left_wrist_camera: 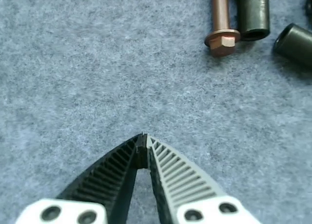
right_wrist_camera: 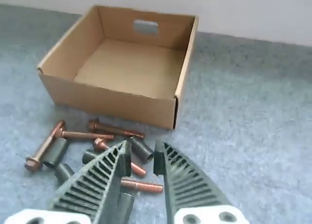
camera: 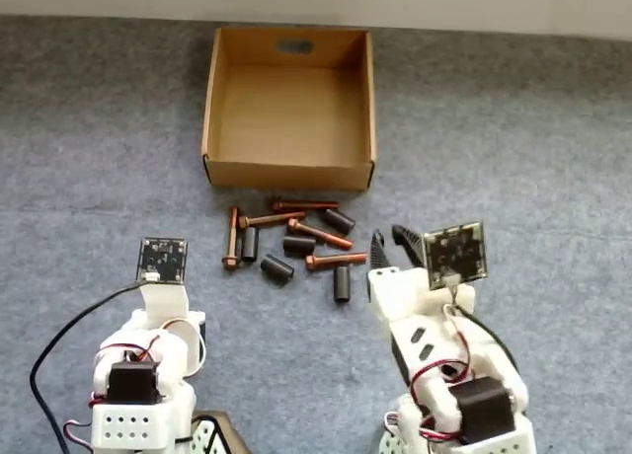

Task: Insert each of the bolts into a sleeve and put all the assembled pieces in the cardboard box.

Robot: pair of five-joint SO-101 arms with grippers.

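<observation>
- Black-and-grey ribbed left gripper [left_wrist_camera: 144, 139]: I read its tips as pressed together with nothing between them. It sits over the bare grey carpet-like table cover [left_wrist_camera: 73, 63], on the near side of the open-topped brown cardboard box [camera: 209, 109] and out past its left front corner.
- Leftmost of the loose parts is a copper-coloured hex-head bolt [camera: 233, 237]. It lies with its shank pointing at the box's front wall, and a short black cylindrical sleeve [camera: 250, 244] lies just beside it.
- Four more bolts and four more sleeves lie scattered flat just in front of the box's front wall, all outside the box. I see no bolt seated in a sleeve.
- Right gripper [camera: 387, 236]: its jaws stand slightly apart and hold nothing. It hangs on the near side of the box, below its right front corner, beside the right edge of the scatter.
</observation>
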